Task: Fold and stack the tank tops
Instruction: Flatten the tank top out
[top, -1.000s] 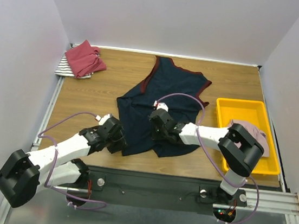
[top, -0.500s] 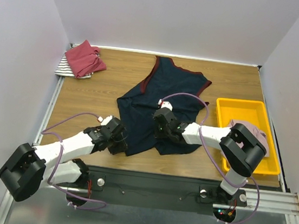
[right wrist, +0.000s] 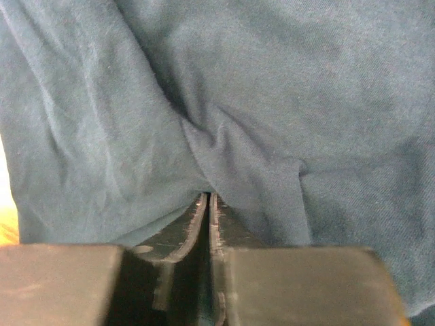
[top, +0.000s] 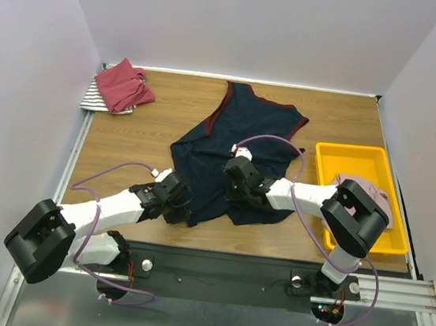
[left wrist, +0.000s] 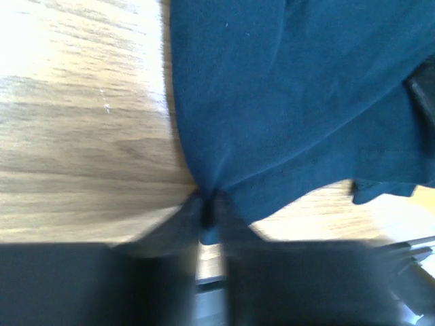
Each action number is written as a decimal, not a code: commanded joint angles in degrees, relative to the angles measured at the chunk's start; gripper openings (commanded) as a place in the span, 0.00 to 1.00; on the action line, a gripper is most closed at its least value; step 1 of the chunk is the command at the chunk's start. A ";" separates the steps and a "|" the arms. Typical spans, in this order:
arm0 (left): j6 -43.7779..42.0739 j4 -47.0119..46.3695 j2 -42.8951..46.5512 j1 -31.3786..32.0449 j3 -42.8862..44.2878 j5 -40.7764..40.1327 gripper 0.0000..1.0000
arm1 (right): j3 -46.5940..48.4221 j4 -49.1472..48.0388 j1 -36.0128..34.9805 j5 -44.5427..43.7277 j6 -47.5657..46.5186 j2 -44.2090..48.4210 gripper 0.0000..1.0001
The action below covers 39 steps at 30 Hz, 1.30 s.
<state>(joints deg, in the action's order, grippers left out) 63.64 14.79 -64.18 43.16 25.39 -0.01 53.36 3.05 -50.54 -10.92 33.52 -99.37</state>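
Left end effector [left wrist: 206, 207] pinches the wrinkled navy tank top [left wrist: 285, 102].

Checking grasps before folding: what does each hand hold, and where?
Both hold the navy tank top: left hand pinches its near-left edge, right hand a fold in its lower body.

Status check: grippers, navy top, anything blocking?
Left gripper shut on navy tank top, at its near edge. Right gripper shut on a fold mid-cloth. Top crumpled flat, not yet folded. Nothing else on it; yellow tray close by its right side.
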 commanded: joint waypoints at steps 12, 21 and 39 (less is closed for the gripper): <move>-17.66 4.64 6.87 -24.51 13.36 -16.23 0.00 | -3.44 14.15 0.80 -6.91 4.35 23.24 0.69; -21.88 5.52 10.74 -36.55 17.51 -15.82 0.00 | -16.61 22.61 2.81 -13.17 15.24 31.86 0.61; -23.82 2.97 11.54 -39.38 13.90 -7.81 0.00 | -21.11 16.91 2.65 -4.29 19.04 29.50 0.54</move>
<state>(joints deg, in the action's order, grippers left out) 40.82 19.31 -54.35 4.03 39.77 -8.88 32.29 23.79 -47.59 -16.56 51.29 -70.19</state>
